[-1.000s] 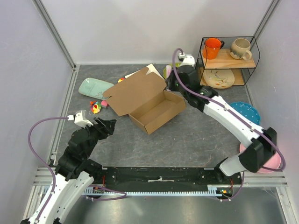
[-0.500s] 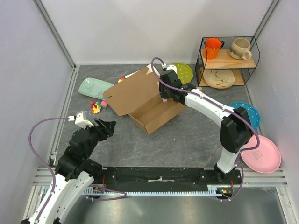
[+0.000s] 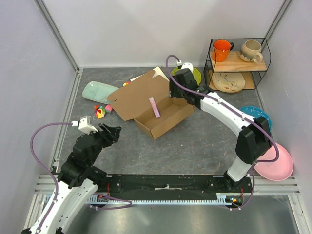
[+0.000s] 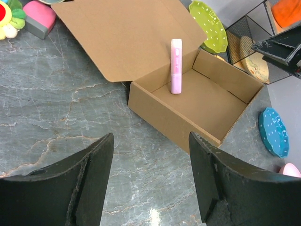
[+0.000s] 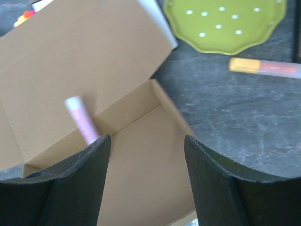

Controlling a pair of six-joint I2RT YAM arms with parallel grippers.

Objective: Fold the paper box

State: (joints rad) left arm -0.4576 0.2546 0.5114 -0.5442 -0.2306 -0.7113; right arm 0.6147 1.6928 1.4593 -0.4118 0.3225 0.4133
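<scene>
The right gripper (image 3: 173, 91) hangs over the far right corner of the paper box (image 3: 173, 124), its jaws spread wide with nothing between them. In its wrist view the box floor fills the gap between the fingers (image 5: 80, 183). A pink tube (image 3: 154, 107) stands inside the box, at the rear wall where the lid (image 3: 139, 95) hinges. The lid lies open, tilted back toward the far left. The box sits mid-table, nearer the far edge, at an angle to the table (image 3: 195, 146) edges. Just beyond it lie a green dotted plate (image 5: 225, 23) and a yellow marker (image 5: 263, 67). The left gripper (image 3: 113, 130), also open and empty, hovers toward the near left corner, well apart from the box.
</scene>
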